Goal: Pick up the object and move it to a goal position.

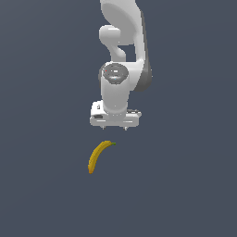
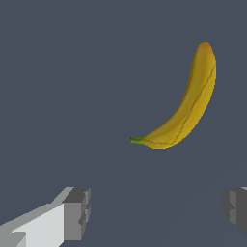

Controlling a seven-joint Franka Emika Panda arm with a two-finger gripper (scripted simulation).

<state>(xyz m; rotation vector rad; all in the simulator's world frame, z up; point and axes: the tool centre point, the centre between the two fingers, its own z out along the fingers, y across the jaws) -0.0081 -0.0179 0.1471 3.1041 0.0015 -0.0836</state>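
Gripper [image 1: 115, 126] released – fingers spread, hovering near banana [image 1: 97, 156], not touching

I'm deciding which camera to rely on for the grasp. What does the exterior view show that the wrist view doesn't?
Only the exterior view shows the white arm and the whole gripper, apart from the banana. Only the wrist view shows the two fingertips close up, and a dark line along the banana's peel. Both show the curved yellow banana, green stem and brownish end, on a plain grey surface.
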